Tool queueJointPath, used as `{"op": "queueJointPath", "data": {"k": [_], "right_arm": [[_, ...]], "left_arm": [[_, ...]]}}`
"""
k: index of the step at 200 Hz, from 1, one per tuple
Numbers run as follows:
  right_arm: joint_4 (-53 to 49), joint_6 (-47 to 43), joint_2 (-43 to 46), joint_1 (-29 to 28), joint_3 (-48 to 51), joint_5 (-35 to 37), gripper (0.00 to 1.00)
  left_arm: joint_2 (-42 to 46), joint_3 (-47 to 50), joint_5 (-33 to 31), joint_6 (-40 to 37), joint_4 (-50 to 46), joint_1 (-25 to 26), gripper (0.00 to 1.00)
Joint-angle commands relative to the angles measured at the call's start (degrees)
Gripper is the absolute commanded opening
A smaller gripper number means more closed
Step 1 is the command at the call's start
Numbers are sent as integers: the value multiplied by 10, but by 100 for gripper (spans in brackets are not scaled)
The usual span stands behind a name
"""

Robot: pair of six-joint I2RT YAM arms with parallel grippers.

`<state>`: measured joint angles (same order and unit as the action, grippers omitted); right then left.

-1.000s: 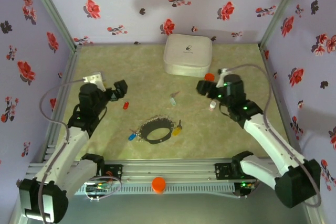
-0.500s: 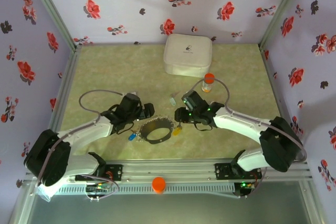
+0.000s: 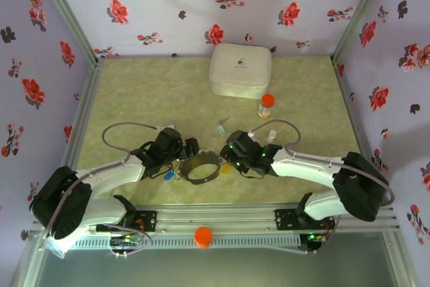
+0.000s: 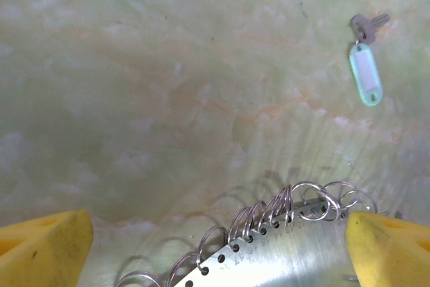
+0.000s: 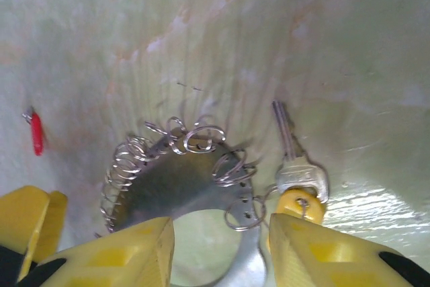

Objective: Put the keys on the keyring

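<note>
**Both grippers open over the keyring at the front of the bench**

The keyring [image 3: 201, 166] lies flat on the mottled green bench [image 3: 148, 92], near its front edge and between the two arms. From above it reads as a dark hoop with a glittering silvery fringe. The wrist cameras show more: it is a flat band of brushed metal punched with small holes along its outer edge. Thin silvery split rings are threaded through those holes and stand up in an overlapping row.

The left gripper [image 3: 191, 147] is low at the hoop's upper left. Its yellow fingers [image 4: 40, 247] are spread wide, with the fringed band lying between them and nothing clamped. The right gripper [image 5: 218, 253] is at the hoop's right side, also parted. Part of the band shows in the gap between its fingers.

A silver key with a yellow tag [image 5: 299, 203] lies just beside the hoop's right edge, close against the right gripper's finger. I cannot tell whether it is linked to a split ring. The blue key [image 3: 168, 175] sits just off the hoop's left side. The red key [image 5: 35, 132] lies apart to the left. A silvery key on a pale green tag [image 4: 366, 72] rests further back on bare bench, clear of the hoop.
</note>
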<state>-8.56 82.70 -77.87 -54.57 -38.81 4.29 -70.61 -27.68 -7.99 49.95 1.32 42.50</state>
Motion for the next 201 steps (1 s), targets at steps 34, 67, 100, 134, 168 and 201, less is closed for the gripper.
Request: {"op": "queueJointPath", "data": {"k": [34, 67, 100, 134, 168, 201], "right_arm": [[27, 111, -49, -8, -8, 7, 36], [53, 118, -70, -10, -11, 8, 33], [56, 125, -92, -10, -21, 9, 31], [41, 133, -99, -8, -26, 17, 30], [47, 130, -116, -7, -29, 10, 25], [52, 129, -122, -7, -28, 6, 15]], "left_arm": [[32, 43, -27, 20, 65, 2, 97], [50, 52, -40, 22, 69, 2, 97], [61, 63, -51, 30, 72, 2, 97], [76, 66, -62, 35, 65, 2, 96], [89, 65, -78, 37, 54, 2, 96], [96, 62, -91, 39, 40, 2, 96]]}}
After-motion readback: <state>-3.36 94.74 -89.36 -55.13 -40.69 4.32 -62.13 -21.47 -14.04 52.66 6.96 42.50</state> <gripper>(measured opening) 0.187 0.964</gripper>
